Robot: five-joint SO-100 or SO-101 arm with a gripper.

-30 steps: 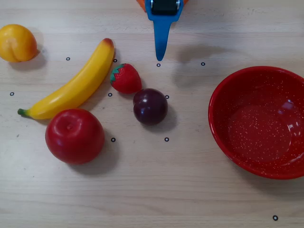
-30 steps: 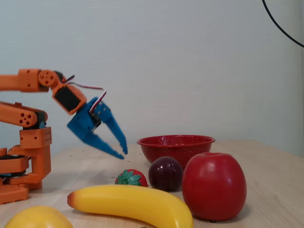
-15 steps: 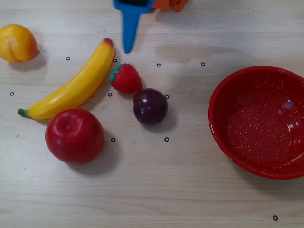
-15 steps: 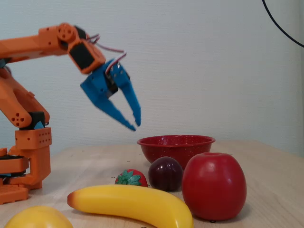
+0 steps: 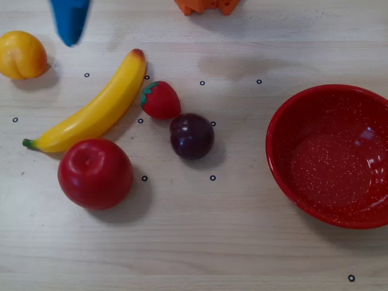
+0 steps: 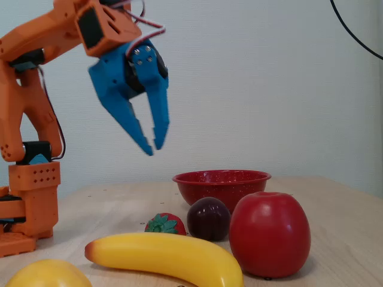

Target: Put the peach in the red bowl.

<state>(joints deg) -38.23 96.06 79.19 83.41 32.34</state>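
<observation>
I am carrying my hand (image 6: 151,146) high above the table (image 5: 242,242), fingers pointing down and parted only a little, with nothing between them; I judge the height is there so I can pass over the fruit without knocking any of it. In the overhead view only the blue fingertip (image 5: 70,24) is showing, at the top edge toward the left, just right of the peach (image 5: 22,55). The peach is sitting alone in that far left corner, well apart from the red bowl (image 5: 285,130), which is lying empty at the right side. Between them the banana (image 5: 97,109) is stretching diagonally, with the strawberry (image 5: 160,100) and plum (image 5: 191,136) close beside it and the apple (image 5: 95,173) nearer. I am reckoning I need to open wider before dropping onto the peach, since it is round and glossy and could slip.
</observation>
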